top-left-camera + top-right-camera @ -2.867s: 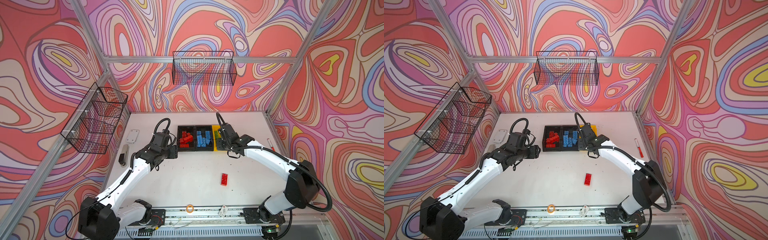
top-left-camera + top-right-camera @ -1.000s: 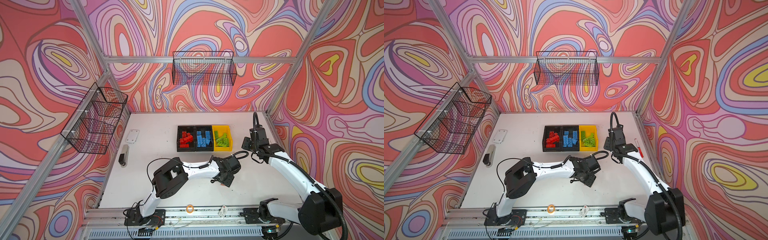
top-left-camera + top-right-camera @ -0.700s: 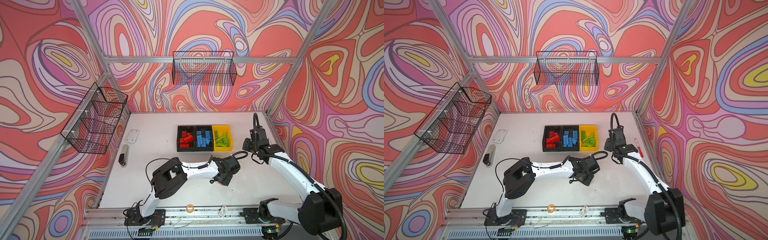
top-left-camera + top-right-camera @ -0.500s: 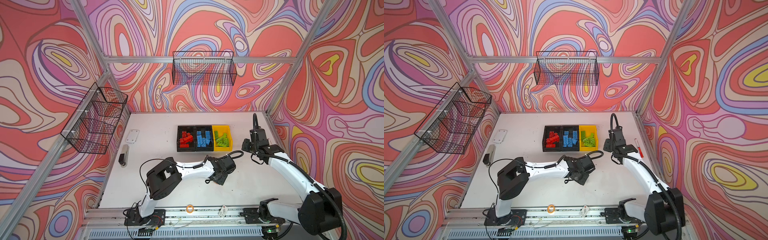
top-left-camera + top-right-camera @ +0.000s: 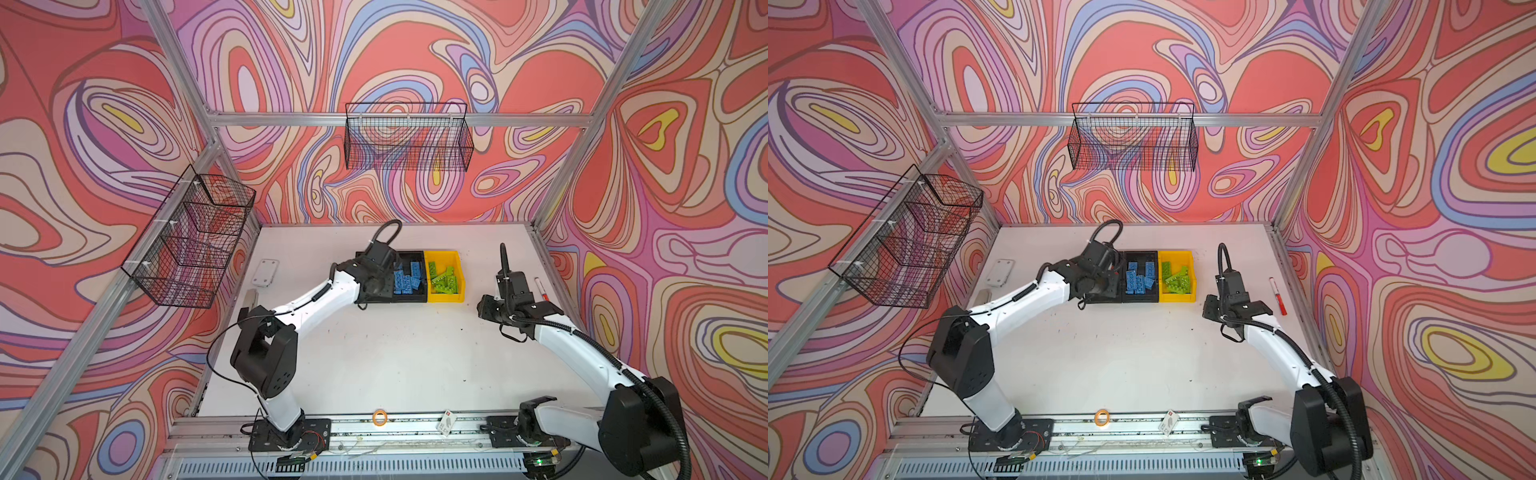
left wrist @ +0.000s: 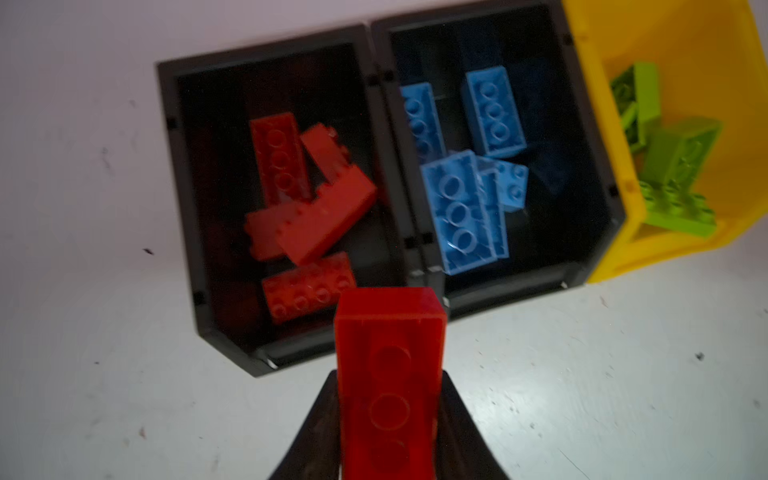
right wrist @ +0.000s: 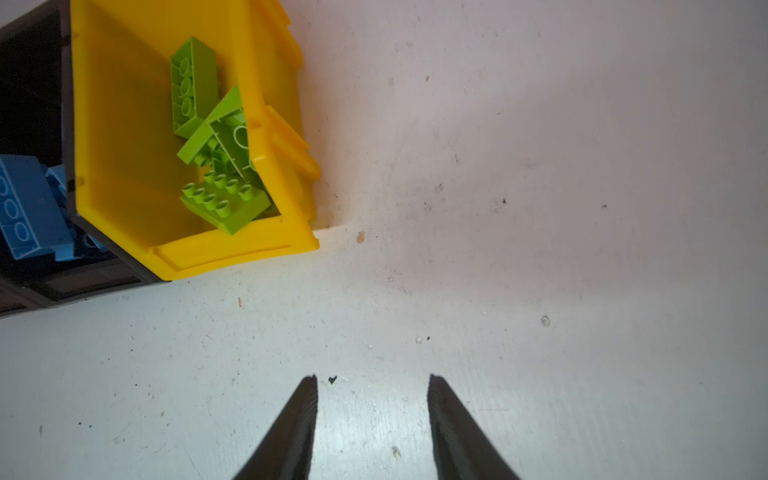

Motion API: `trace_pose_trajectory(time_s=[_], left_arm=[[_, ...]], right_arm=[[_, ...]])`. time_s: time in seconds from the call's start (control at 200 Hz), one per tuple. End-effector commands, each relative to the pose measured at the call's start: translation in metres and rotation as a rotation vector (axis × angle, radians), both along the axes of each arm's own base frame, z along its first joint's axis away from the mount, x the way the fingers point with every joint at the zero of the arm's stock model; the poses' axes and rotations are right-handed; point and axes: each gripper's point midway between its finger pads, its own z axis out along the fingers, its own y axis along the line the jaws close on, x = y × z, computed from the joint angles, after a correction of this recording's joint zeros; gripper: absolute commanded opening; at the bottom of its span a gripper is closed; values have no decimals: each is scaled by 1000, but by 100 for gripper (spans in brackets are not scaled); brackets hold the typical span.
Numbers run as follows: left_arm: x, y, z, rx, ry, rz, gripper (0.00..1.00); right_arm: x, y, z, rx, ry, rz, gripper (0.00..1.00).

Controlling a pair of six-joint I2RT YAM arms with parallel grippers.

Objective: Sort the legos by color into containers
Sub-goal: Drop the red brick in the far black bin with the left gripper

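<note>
In the left wrist view my left gripper (image 6: 388, 382) is shut on a red lego (image 6: 390, 328), held above the front edge of the black container (image 6: 187, 166) that holds several red legos (image 6: 316, 216). Beside it stand a black container (image 6: 598, 145) with blue legos (image 6: 461, 208) and a yellow container (image 6: 665, 33) with green legos (image 6: 677, 166). In both top views the left wrist (image 5: 374, 286) hides the red container. My right gripper (image 7: 372, 378) stands open and empty over bare table, to the right of the yellow container (image 5: 444, 297).
A red marker (image 5: 540, 289) lies near the table's right edge. A white plate (image 5: 266, 273) and a grey object (image 5: 250, 299) sit at the left. An orange ring (image 5: 379, 417) and a white tag (image 5: 446, 422) lie on the front rail. Wire baskets (image 5: 407, 143) hang on the walls.
My left gripper shut on the red lego at the table's front middle and carried it back to the containers. The right arm stayed almost still.
</note>
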Motion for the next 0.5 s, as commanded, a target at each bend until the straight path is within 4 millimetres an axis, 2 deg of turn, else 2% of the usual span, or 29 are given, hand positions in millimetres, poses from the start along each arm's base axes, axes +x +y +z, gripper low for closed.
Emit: trace_pose_trajectory(time_s=[0.0,0.12,0.225,0.376,0.496], left_arm=[[38,8,12,-7,-59,-3,50],[68,11,11,15,-81,18,63],[79,11,9,18,-69,35,71],[73,22,17,18,-99,69,74],[56,49,26,30,-130,126,75]], right_arm=[[0,5,11,27,-37,-5,46],[3,7,19,33,-59,-5,47],[2,6,22,20,-56,-4,47],[-4,2,21,-1,-52,-13,47],[-5,-4,17,-18,-60,-39,47]])
